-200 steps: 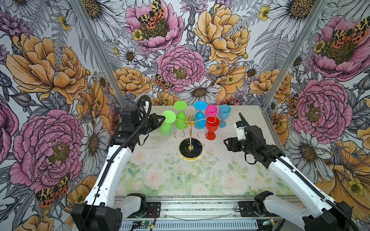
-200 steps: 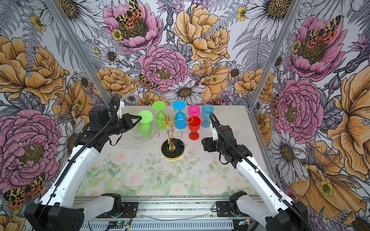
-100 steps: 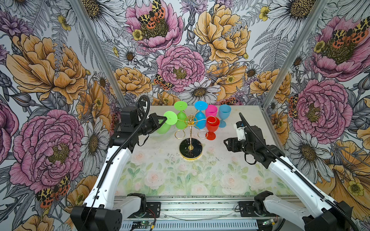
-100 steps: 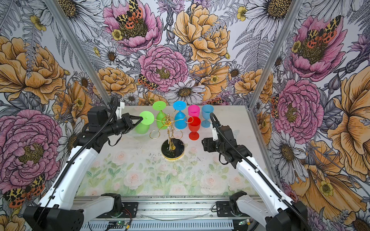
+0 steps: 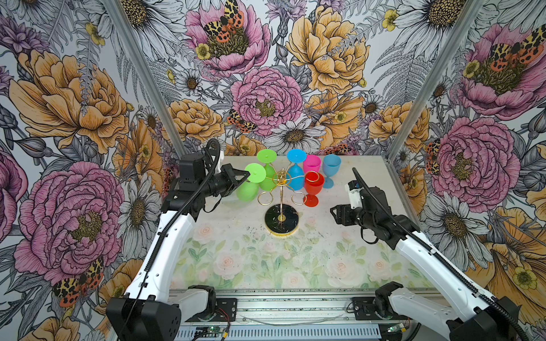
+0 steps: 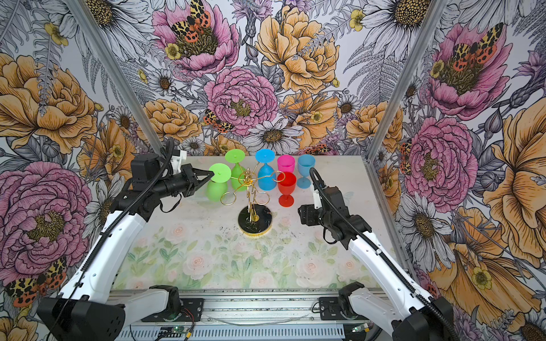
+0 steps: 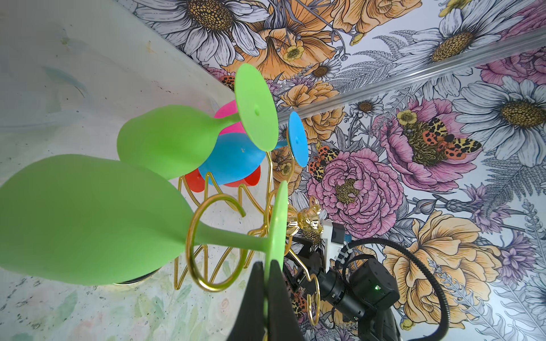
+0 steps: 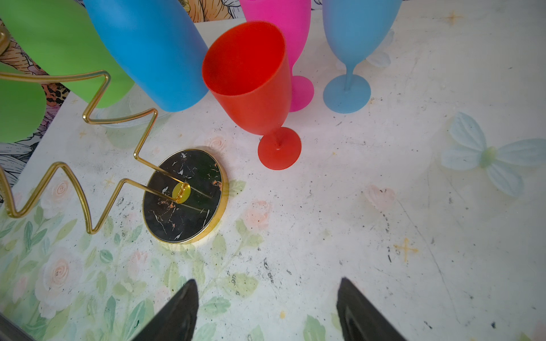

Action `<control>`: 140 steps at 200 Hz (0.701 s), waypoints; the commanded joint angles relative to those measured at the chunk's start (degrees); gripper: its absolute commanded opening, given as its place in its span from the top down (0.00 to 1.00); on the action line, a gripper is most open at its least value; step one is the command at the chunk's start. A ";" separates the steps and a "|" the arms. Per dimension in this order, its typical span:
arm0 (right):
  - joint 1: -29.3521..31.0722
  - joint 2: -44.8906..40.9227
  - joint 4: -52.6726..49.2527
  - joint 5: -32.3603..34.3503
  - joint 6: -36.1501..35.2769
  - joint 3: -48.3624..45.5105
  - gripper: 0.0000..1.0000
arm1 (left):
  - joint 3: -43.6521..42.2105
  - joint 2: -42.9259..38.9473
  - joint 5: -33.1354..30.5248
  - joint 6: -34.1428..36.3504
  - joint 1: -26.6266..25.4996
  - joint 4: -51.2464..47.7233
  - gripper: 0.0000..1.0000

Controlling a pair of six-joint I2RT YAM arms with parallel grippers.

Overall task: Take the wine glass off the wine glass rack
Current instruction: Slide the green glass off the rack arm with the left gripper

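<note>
The wine glass rack (image 5: pixel 281 220), gold wire on a round black base, stands mid-table in both top views (image 6: pixel 254 218). A green wine glass (image 5: pixel 247 191) hangs upside down on its left hook. In the left wrist view its stem (image 7: pixel 230 239) runs through the gold hook ring (image 7: pixel 192 236). My left gripper (image 7: pixel 267 264) is shut on the rim of that glass's foot disc (image 7: pixel 279 224), also seen in a top view (image 6: pixel 211 176). My right gripper (image 8: pixel 267 283) hangs open over bare table right of the rack base (image 8: pixel 184 196), holding nothing.
A second green glass (image 5: pixel 267 156) and a blue glass (image 5: pixel 296 155) also hang on the rack. A red glass (image 5: pixel 314 184), a pink glass (image 5: pixel 312 163) and a light blue glass (image 5: pixel 331 165) stand upright behind and right of it, near the back wall.
My left jaws have closed the last bit onto the green glass's foot, and the glass has shifted slightly. The right arm has not moved.
</note>
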 commanded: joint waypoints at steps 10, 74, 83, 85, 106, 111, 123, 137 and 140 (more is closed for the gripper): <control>0.21 -1.61 1.73 0.92 0.67 -0.69 0.25 | 2.03 1.48 1.97 -1.15 -0.99 0.87 1.00; 0.20 -2.08 1.73 1.00 0.62 -1.35 0.25 | 4.21 4.03 1.70 -1.16 -2.45 0.88 1.00; 0.19 -2.22 1.73 1.01 0.63 -1.41 0.25 | 4.47 4.34 1.52 -1.16 -2.43 0.88 1.00; 0.21 -2.29 1.73 1.01 0.64 -1.47 0.25 | 4.51 4.41 1.45 -1.16 -2.49 0.89 1.00; 0.26 -2.62 1.73 0.95 0.71 -1.77 0.25 | 5.17 5.33 1.23 -1.23 -2.42 0.97 1.00; 0.22 -2.66 1.73 1.00 0.71 -1.75 0.25 | 5.18 5.56 1.26 -1.29 -2.33 1.05 1.00; 0.20 -2.75 1.73 1.09 0.71 -2.02 0.25 | 5.38 5.92 1.16 -1.57 -2.13 1.28 1.00; 0.24 -2.93 1.73 0.94 0.88 -2.18 0.25 | 5.16 5.93 0.23 -2.01 -1.71 1.73 1.00; 0.21 -2.97 1.73 0.93 0.85 -2.23 0.25 | 5.14 5.91 -0.07 -2.02 -1.51 1.82 1.00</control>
